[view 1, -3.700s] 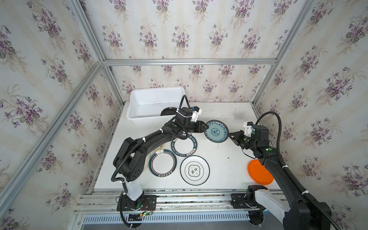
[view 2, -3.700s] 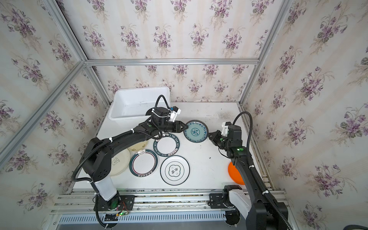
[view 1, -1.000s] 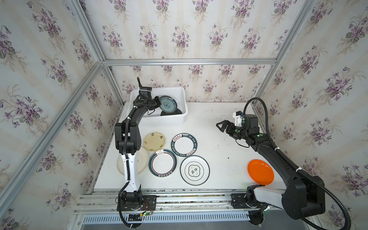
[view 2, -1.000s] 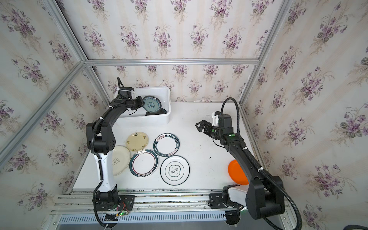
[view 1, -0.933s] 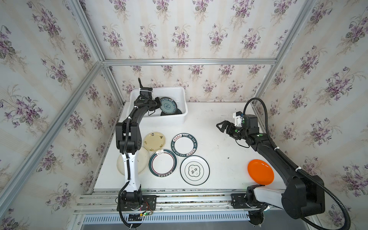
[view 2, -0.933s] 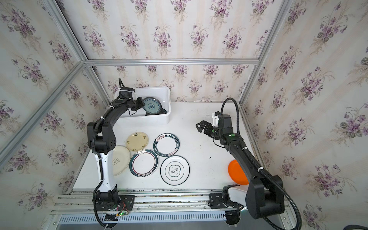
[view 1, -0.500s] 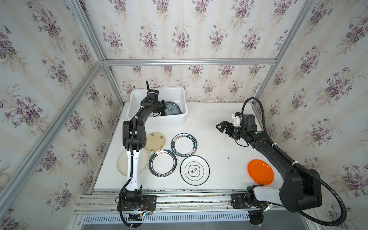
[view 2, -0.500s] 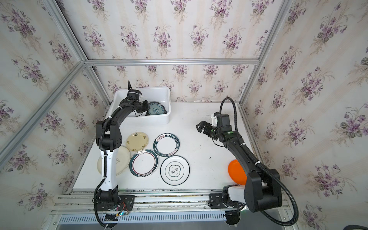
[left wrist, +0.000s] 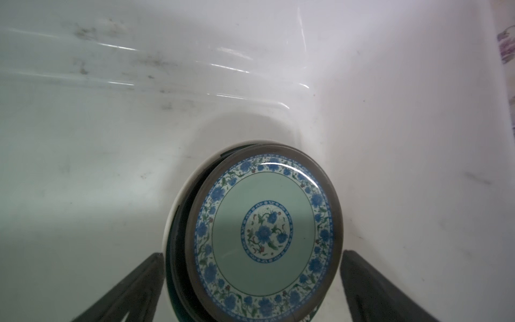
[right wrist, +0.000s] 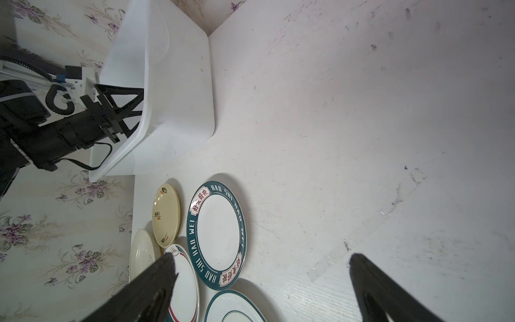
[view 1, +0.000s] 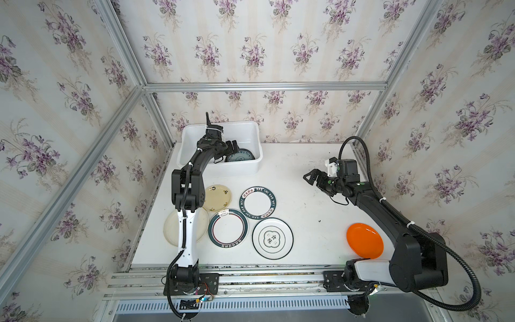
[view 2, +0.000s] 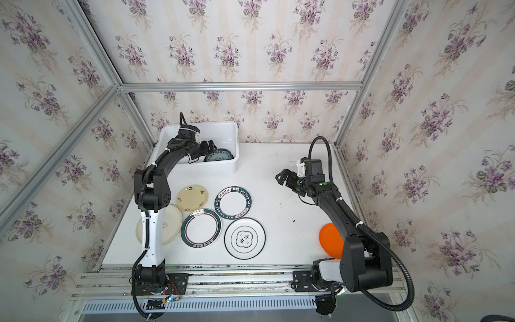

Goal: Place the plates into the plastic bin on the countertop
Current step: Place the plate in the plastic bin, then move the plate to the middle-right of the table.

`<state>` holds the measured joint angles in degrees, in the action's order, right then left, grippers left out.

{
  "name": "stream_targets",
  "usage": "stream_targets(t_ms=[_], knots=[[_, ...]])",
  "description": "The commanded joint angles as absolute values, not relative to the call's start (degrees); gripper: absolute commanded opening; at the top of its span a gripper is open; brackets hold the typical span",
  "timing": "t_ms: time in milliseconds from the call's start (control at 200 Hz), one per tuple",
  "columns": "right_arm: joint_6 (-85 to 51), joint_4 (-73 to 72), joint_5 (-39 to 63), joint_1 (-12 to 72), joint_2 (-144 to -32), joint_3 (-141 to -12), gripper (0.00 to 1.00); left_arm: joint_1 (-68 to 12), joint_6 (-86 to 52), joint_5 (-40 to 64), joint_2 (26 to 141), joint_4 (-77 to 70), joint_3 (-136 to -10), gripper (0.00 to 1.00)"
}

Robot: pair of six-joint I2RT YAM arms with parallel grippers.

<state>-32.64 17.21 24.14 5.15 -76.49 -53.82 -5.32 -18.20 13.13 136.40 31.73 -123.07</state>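
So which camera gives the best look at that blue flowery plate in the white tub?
The left wrist view: the blue-flowered plate fills the lower middle of the picture, its pattern sharp. In both top views it is a small sliver behind the plastic bin's near wall. The right wrist view shows only the bin's outside.

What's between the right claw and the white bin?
Nothing but bare, scuffed countertop lies between the right claw and the bin; both top views show it.
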Motion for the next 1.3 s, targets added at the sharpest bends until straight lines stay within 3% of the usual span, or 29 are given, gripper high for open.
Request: stream_targets(t_ms=[0, 140, 295, 560, 979, 1294], knots=[[-28.61, 20.2, 21.86, 3.4, -76.72, -54.15, 1.0, -5.71, -15.94, 10.21, 135.32, 31.38, -123.57, 1.0], [-24.68, 26.16, 16.68, 1.33, -77.29, -56.06, 1.0, -6.05, -15.11, 9.94, 133.16, 31.29, -123.01, 1.0], [-21.75, 27.55, -0.59, 1.41, -72.43, -51.5, 1.0, -7.06, -14.31, 8.73, 129.2, 30.68, -121.69, 1.0], [-21.67, 36.2, -9.38, 1.36, -68.84, -50.54, 1.0, -9.0, -15.82, 6.59, 114.02, 17.0, -102.33, 1.0], [-25.4, 45.46, -8.57, -4.4, -69.57, -50.72, 1.0, -12.57, -21.13, 8.4, 88.37, 2.42, -70.42, 1.0], [-27.34, 47.72, -3.51, -5.62, -74.35, -49.63, 1.0, -14.65, -25.15, 17.1, 82.51, -3.64, -60.01, 1.0]])
